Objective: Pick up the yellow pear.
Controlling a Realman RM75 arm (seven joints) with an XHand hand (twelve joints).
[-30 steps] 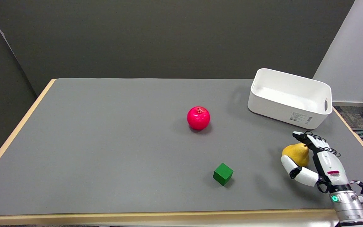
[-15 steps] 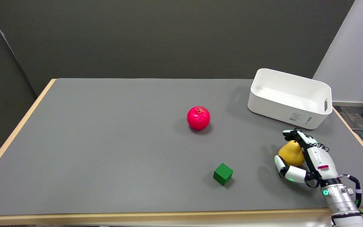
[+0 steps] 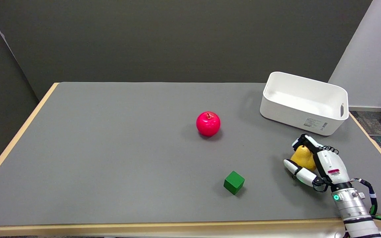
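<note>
- The right hand reaches in from the lower right, low over the grey tabletop, and it's wrapped around the yellow pear.
- Fingers curl over the top of the fruit from the far side, while the thumb hooks in along its near, lower edge: the pear is clasped between them.
- The pear sits at the right side of the tabletop, near the front edge, narrow end up. Whether it is off the surface or resting on it, I cannot tell from this angle.
- Just beyond it, the white bin stands by the right edge of the tabletop, apart from the hand.
- The green cube lies to the left of the hand, well apart from it.
- The red apple stands upright farther back, around the middle of the tabletop, stem showing on top.
</note>
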